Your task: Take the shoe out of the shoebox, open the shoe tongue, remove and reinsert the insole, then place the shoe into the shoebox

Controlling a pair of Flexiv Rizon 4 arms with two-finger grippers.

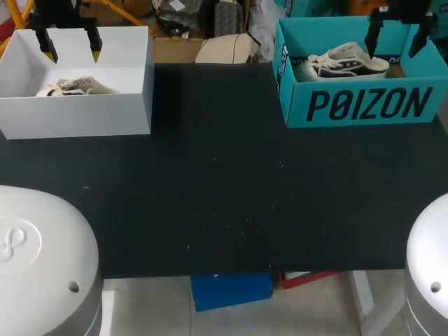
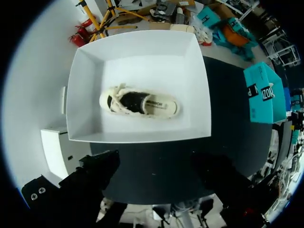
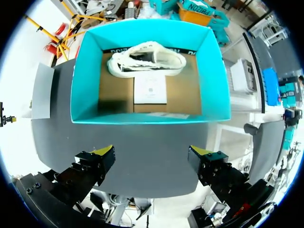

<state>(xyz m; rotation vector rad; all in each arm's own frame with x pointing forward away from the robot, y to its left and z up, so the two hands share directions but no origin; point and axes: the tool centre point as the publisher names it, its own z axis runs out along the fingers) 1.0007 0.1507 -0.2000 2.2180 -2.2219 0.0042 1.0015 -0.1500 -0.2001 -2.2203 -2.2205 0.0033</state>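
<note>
A white shoebox (image 1: 77, 115) stands at the table's far left with a cream shoe (image 1: 70, 87) lying inside. My left gripper (image 1: 71, 47) hangs open above it. In the left wrist view the shoe (image 2: 140, 102) sits upright in the white box (image 2: 137, 52), well ahead of the gripper (image 2: 154, 166). A teal shoebox (image 1: 364, 105) at the far right holds a white shoe with dark stripes (image 1: 343, 63). My right gripper (image 1: 396, 38) is open above it. The right wrist view shows that shoe (image 3: 147, 59) against the far wall of the teal box (image 3: 149, 118), ahead of the gripper (image 3: 152, 154).
The black table top (image 1: 224, 182) stretches bare between the two boxes and toward the front edge. A white paper card (image 3: 150, 89) lies on the teal box's brown floor beside the shoe. My arms' white bases (image 1: 42, 259) (image 1: 430, 273) sit at the near corners.
</note>
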